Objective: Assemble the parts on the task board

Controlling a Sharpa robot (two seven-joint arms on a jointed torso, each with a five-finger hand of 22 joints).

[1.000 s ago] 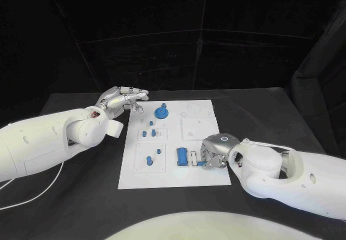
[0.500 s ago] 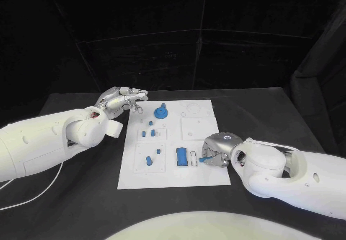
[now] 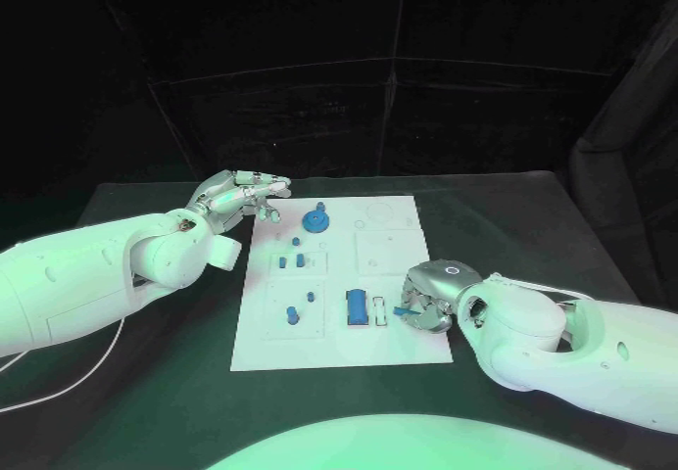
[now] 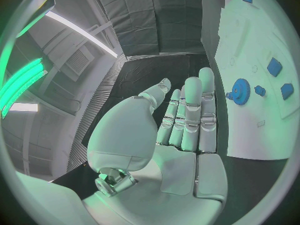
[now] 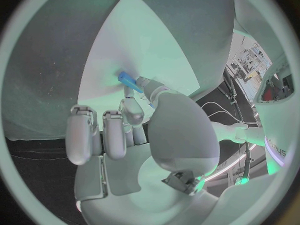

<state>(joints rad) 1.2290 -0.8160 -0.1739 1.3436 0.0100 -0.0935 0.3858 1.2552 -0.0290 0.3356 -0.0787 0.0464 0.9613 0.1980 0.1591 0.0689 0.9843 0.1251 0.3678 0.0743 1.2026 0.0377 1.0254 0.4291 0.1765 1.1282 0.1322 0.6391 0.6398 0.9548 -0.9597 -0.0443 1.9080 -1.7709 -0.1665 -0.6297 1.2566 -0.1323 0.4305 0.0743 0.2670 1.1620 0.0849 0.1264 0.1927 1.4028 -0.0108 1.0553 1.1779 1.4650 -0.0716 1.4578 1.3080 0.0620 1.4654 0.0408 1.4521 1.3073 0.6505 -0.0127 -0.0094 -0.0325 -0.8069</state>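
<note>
Currently right hand pinches a small blue part at the task board's right edge, presumably to seat it, while left hand idles empty, fingers loosely extended, off the board's far-left corner.

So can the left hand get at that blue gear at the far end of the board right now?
Probably yes. The left hand hovers open just off the task board edge, beside the blue gear, and nothing stands between them. The right hand is busy at the near end, pinching a small blue part.
</note>
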